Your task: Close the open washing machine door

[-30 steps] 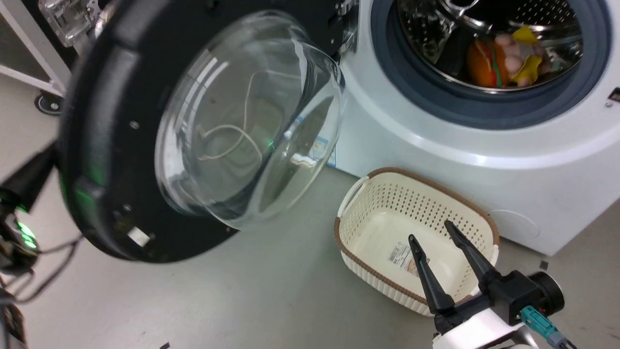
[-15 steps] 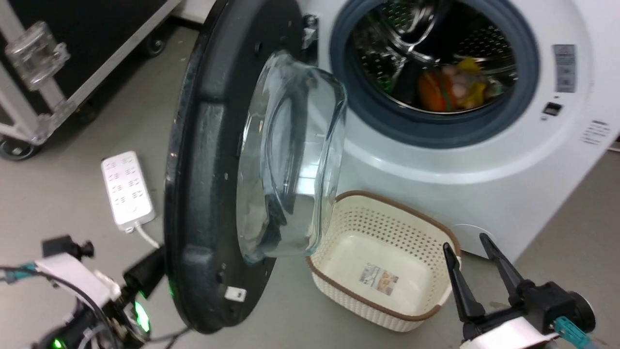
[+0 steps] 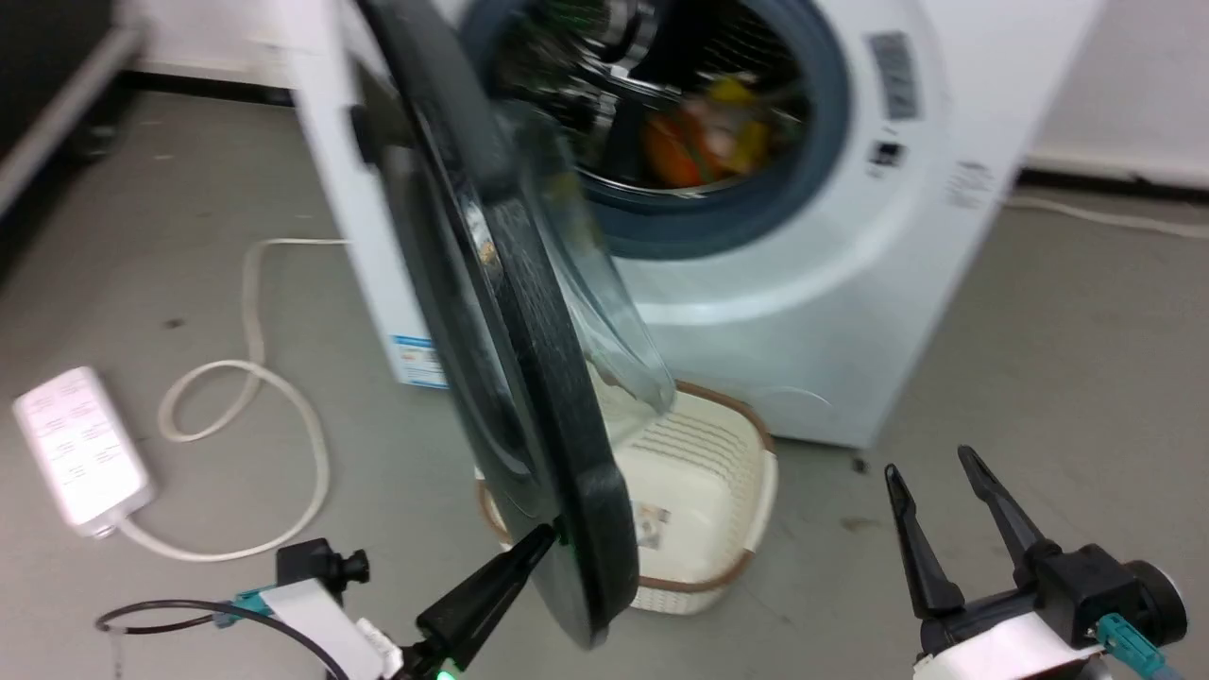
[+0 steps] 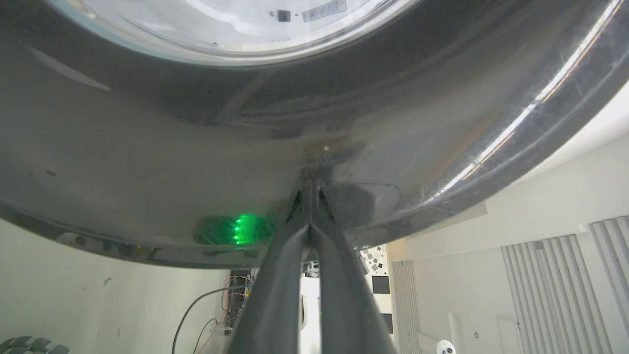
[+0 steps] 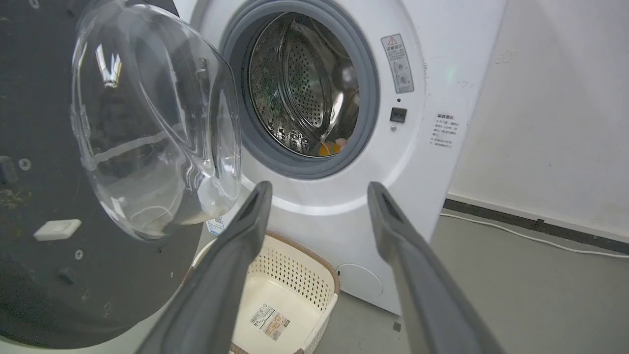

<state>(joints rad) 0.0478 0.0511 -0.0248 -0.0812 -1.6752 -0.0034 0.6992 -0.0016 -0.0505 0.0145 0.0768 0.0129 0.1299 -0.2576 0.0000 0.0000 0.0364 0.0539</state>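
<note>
The washing machine door (image 3: 529, 378) stands half open, edge-on to the head view, its clear glass bowl (image 5: 152, 128) facing the drum. My left gripper (image 3: 548, 536) is shut, its tips pressed against the outer face of the black rim (image 4: 314, 147) near the door's lower edge. The white washing machine (image 3: 831, 246) has its grey-ringed drum mouth (image 5: 304, 88) uncovered, with orange and yellow items inside. My right gripper (image 3: 930, 467) hangs open at the lower right, apart from the door and the machine, its fingers (image 5: 236, 255) empty.
A cream perforated basket (image 3: 699, 491) sits on the floor under the door's swing, in front of the machine. A white power strip (image 3: 80, 449) with a looping cable (image 3: 246, 378) lies at the left. Grey floor stretches to the right of the machine.
The door has swung further toward the machine, from face-on to edge-on. The head camera has turned and pulled back. My left gripper now shows against the door's rim.
</note>
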